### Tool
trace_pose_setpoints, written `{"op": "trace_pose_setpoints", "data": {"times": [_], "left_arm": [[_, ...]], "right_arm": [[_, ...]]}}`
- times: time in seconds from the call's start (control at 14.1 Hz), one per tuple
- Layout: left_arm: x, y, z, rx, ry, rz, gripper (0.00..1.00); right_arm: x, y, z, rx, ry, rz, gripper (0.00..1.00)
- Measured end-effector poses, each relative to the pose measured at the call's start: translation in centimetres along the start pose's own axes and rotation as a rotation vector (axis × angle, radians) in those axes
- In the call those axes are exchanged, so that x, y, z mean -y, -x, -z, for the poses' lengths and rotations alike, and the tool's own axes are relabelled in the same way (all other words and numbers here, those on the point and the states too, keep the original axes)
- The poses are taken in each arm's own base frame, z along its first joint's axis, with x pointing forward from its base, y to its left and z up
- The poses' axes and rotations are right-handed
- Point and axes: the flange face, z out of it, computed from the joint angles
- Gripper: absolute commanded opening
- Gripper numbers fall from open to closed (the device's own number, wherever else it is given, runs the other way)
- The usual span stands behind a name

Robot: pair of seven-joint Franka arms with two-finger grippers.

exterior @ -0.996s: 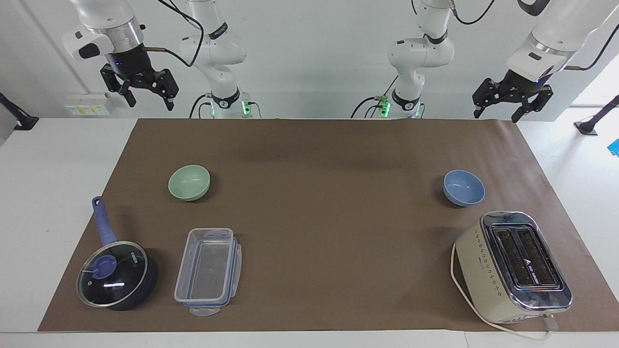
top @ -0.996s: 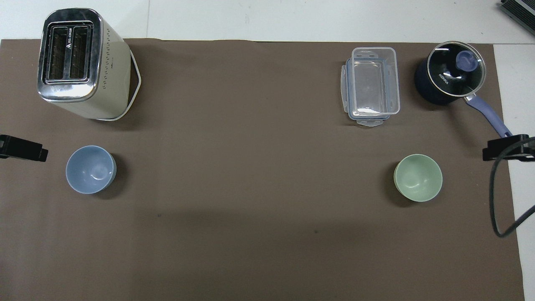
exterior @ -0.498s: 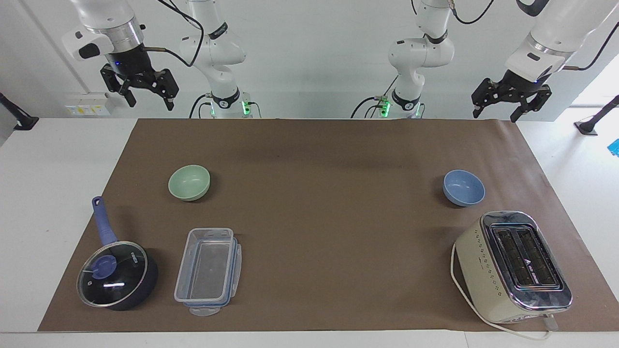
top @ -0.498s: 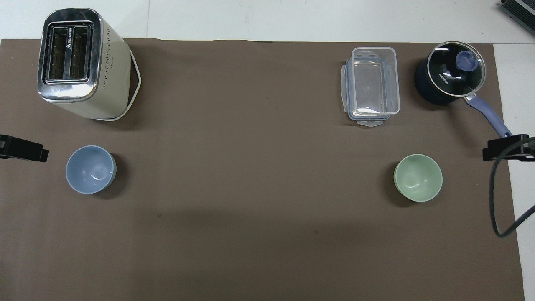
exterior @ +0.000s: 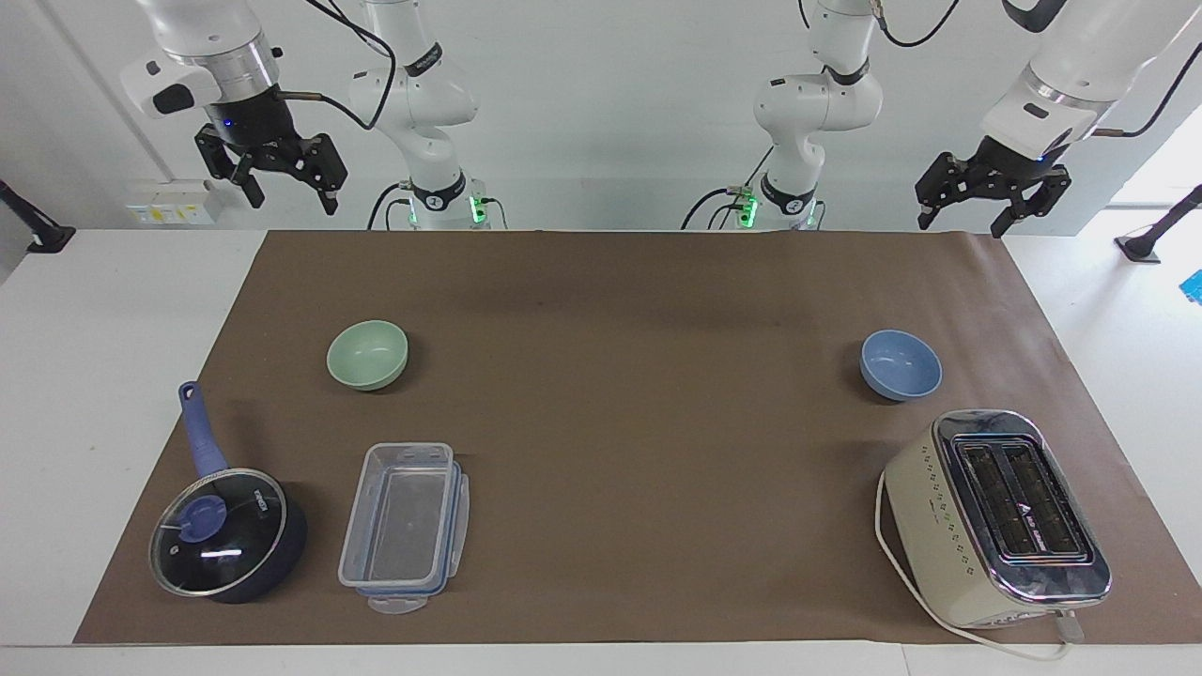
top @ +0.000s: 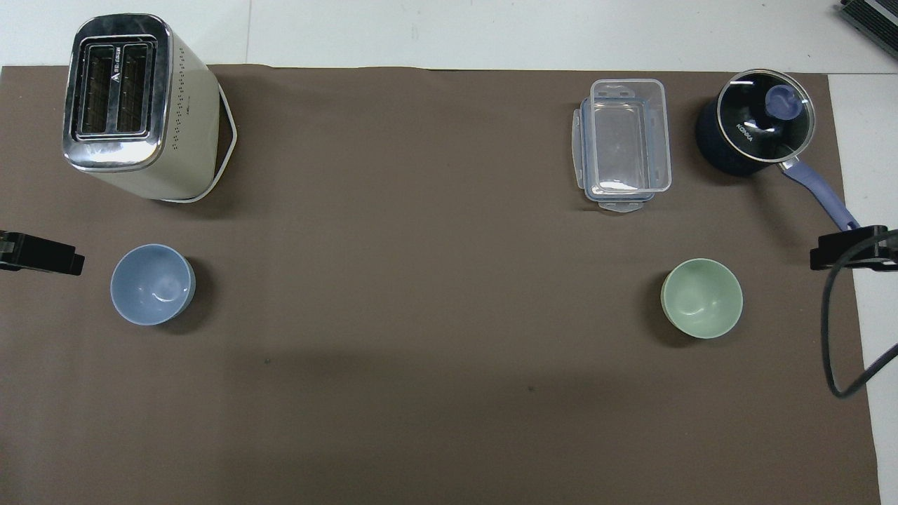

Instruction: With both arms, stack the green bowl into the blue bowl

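Observation:
The green bowl (exterior: pixel 367 354) (top: pixel 701 297) sits upright on the brown mat (exterior: pixel 639 394) toward the right arm's end of the table. The blue bowl (exterior: pixel 901 364) (top: pixel 152 284) stands upright toward the left arm's end, about level with it. Both bowls hold nothing. High over the mat's corner at the robots' edge, my left gripper (exterior: pixel 963 228) hangs open, well above the blue bowl. My right gripper (exterior: pixel 292 205) hangs open and high over the other corner at that edge. In the overhead view only a dark tip of each gripper shows, left (top: pixel 42 254) and right (top: pixel 852 247).
A cream toaster (exterior: pixel 995 516) (top: pixel 133 105) stands farther from the robots than the blue bowl. A clear plastic container (exterior: pixel 404 526) (top: pixel 624 144) and a dark blue lidded saucepan (exterior: pixel 225 535) (top: pixel 754 123) lie farther out than the green bowl. A black cable (top: pixel 835 337) loops from the right arm.
The left gripper has sunk a little and drifted slightly toward the blue bowl's side. The right gripper and both bowls have not visibly moved.

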Motion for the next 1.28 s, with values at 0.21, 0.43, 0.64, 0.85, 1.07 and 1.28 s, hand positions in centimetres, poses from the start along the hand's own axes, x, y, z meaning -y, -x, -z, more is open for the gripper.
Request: {"op": "trace_pose_setpoints", "data": {"times": [0.21, 0.43, 0.64, 0.85, 1.07, 1.28], "left_arm": [[3.4, 0.1, -3.6, -0.017, -0.001, 0.038, 1.00], [7.6, 0.7, -7.7, -0.040, 0.029, 0.037, 1.00], [11.1, 1.7, -11.8, -0.063, 0.056, 0.023, 1.00], [12.4, 1.5, -17.0, -0.047, 0.082, 0.016, 0.93], [13.4, 0.8, -22.3, -0.019, 0.113, 0.018, 0.82], [13.7, 0.4, -26.5, -0.002, 0.131, 0.031, 0.68]], "right_arm": [[-0.1, 0.0, -0.2, 0.004, 0.000, -0.002, 1.00], [-0.2, 0.0, -0.2, 0.005, 0.000, -0.003, 1.00], [-0.2, 0.0, -0.3, 0.006, 0.000, -0.003, 1.00], [-0.2, 0.0, -0.3, 0.006, 0.000, -0.003, 1.00], [-0.2, 0.0, -0.3, 0.006, 0.000, -0.003, 1.00], [-0.2, 0.0, -0.3, 0.006, 0.001, -0.003, 1.00]]}}
